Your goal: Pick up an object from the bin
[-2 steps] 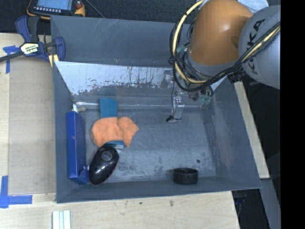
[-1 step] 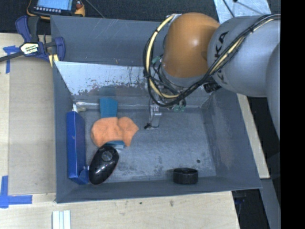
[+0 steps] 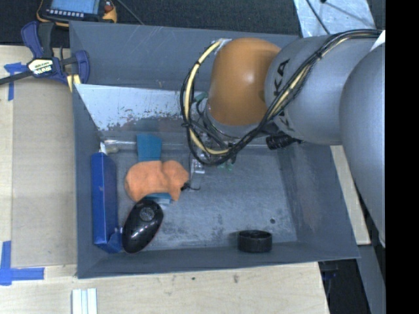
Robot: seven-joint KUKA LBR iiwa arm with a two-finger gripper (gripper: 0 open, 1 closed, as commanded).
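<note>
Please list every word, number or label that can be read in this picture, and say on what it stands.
Nothing can be read in full.
Dark letters on the grey arm: partly hidden by cables, unreadable.
Screen of the handheld device beyond the bin: too small to read.
Things in the bin: no visible text.

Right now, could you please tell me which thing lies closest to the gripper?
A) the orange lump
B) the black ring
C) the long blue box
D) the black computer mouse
A: the gripper sits just at the orange lump, on its side toward the view's right, while the black computer mouse, the black ring and the long blue box lie farther off.
</note>
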